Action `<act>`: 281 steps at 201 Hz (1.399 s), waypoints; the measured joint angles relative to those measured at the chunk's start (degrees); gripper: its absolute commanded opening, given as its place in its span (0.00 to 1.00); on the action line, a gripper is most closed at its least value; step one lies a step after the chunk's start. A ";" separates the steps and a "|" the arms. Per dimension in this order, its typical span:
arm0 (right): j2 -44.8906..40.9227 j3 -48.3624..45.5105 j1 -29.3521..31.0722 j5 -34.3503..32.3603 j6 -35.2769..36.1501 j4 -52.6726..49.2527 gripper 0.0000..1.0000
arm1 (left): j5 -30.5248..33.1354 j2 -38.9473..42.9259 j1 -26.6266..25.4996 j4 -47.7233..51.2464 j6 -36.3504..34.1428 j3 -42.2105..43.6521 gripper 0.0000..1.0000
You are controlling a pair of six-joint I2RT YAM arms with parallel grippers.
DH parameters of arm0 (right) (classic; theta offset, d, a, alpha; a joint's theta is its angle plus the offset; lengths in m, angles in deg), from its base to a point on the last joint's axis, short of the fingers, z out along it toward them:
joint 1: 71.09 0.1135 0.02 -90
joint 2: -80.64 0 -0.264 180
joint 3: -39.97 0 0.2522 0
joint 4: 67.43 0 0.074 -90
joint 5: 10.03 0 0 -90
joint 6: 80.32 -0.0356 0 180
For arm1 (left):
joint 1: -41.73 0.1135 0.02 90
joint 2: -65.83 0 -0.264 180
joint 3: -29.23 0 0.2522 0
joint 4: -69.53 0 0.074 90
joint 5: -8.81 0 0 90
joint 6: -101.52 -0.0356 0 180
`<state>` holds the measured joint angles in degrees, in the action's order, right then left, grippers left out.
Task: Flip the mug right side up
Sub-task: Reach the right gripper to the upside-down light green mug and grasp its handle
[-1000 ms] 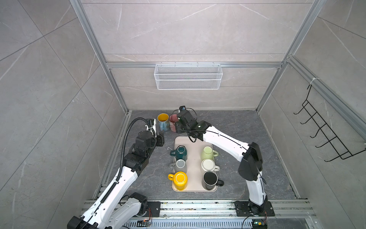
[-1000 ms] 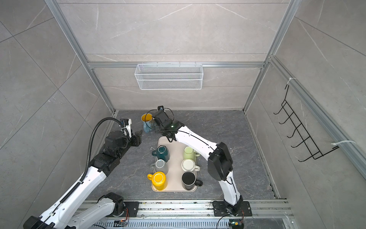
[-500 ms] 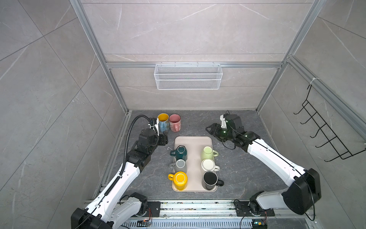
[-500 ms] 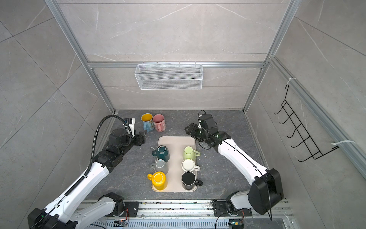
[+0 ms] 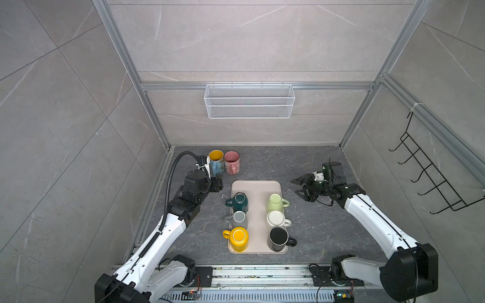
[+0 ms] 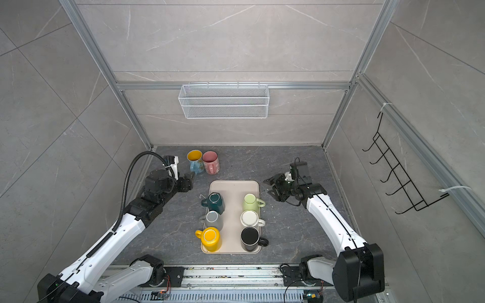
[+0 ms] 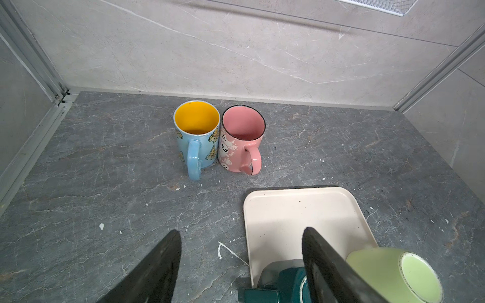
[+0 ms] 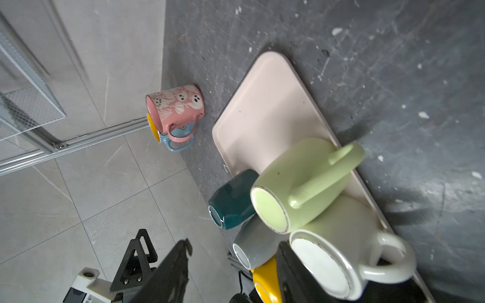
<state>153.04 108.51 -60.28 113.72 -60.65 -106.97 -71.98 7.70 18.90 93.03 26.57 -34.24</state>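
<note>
On the dark floor (image 5: 288, 162) the pink mug (image 5: 232, 162) is standing upright beside the blue mug (image 5: 216, 163), while the right gripper (image 5: 295, 187), fingers apart and empty like those of the left gripper (image 7: 241, 232), is drawing back, leaving six upturned mugs (image 5: 275, 206) on the tray (image 5: 256, 190).

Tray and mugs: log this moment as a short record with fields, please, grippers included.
tray: beige, six mugs in two columns
column by left arm: dark green mug, grey mug, yellow mug
column by right arm: light green mug, white mug, black mug
orientation on tray: base up where visible; black mug unclear
off tray: blue mug, pink mug, upright, side by side on table
left gripper: open, empty
right gripper: open, empty
</note>
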 measured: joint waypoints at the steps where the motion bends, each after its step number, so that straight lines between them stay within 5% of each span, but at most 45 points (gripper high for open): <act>1: 0.09 -0.07 -0.02 0.22 -0.20 -0.09 0.56 | 0.07 0.00 0.00 0.04 0.00 -0.04 0.75; 84: 6.80 -6.08 -1.84 6.80 -4.72 0.04 0.51 | 4.55 -1.75 0.00 2.36 1.36 -1.38 0.75; 281: 13.57 -7.32 -2.14 6.80 -8.39 8.87 0.49 | 7.26 -5.07 0.00 4.04 1.70 -2.91 0.76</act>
<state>166.62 101.19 -62.42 120.52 -69.04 -98.10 -64.72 2.63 18.90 97.07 28.28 -37.15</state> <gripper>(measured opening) 0.493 0.761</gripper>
